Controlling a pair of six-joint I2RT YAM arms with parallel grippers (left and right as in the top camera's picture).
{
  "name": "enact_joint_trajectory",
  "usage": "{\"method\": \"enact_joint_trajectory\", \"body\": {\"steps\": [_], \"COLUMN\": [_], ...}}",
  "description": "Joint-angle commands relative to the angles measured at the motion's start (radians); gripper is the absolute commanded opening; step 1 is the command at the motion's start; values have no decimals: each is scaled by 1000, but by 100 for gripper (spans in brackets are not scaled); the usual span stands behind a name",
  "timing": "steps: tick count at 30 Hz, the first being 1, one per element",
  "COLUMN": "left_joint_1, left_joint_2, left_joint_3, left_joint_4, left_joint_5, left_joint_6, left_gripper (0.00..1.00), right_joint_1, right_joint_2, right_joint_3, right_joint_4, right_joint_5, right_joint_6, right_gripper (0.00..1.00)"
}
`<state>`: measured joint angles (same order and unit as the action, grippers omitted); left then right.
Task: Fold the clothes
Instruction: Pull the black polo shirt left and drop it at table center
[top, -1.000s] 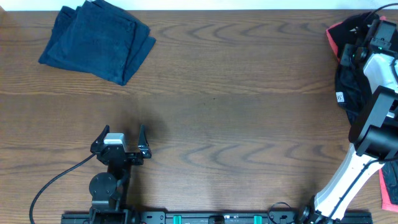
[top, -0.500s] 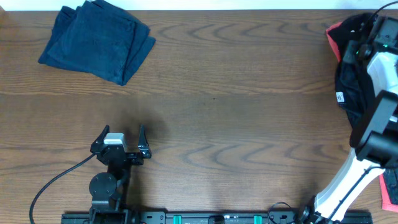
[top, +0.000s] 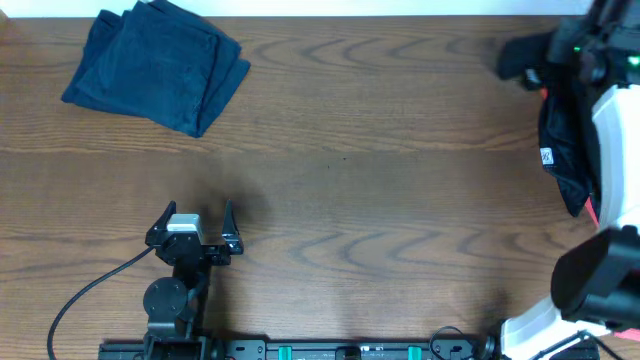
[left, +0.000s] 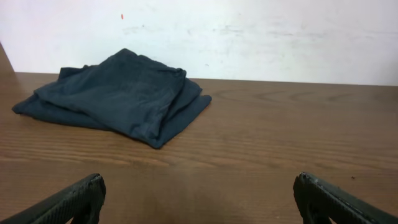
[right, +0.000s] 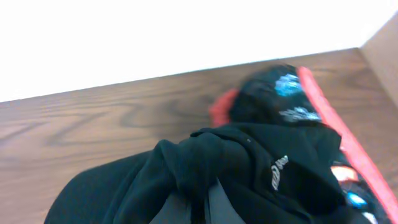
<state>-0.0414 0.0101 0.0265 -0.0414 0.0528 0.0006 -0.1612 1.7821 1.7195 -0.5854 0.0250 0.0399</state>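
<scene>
Overhead, stack: the folded blue garment lies at the far left of the table; take it as your mark for everything else.
Overhead, left arm: the left gripper sits on the robot's side of that stack, well apart from it; its jaws are spread and hold nothing.
Overhead, heap: the black garment lies unfolded far to the right of the stack; the right gripper is lifting dark cloth up off the heap; you cannot tell here how its jaws stand.
Left wrist: you see the stack's layered edges, which the overhead view flattens; both fingertips stand wide apart over bare wood.
Right wrist: cloth bunches against the lens, but the fingertips show at the bottom centre, pinching it; the red trim and printed marks show overhead too.
Step in hand: likely drawing the heap onto open wood right of the stack; take one edge, not a wad; spread it flat before any fold.
</scene>
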Motion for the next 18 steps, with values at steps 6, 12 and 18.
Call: {"method": "enact_joint_trajectory", "body": {"steps": [6, 12, 18], "left_joint_1": [-4, -4, -4], "left_joint_2": [-6, -6, -6], "left_joint_3": [-23, -23, -23], "left_joint_4": [-24, -24, -24], "left_joint_5": [6, 6, 6], "left_joint_6": [6, 6, 6], "left_gripper": [98, 98, 98], "right_joint_1": [287, 545, 790], "right_joint_2": [-47, 42, 192], "right_joint_3": [18, 18, 18], "right_joint_4": [-55, -54, -15], "right_joint_5": [-65, -101, -101], "right_joint_6": [146, 210, 278], "right_gripper": [1, 1, 1]}}
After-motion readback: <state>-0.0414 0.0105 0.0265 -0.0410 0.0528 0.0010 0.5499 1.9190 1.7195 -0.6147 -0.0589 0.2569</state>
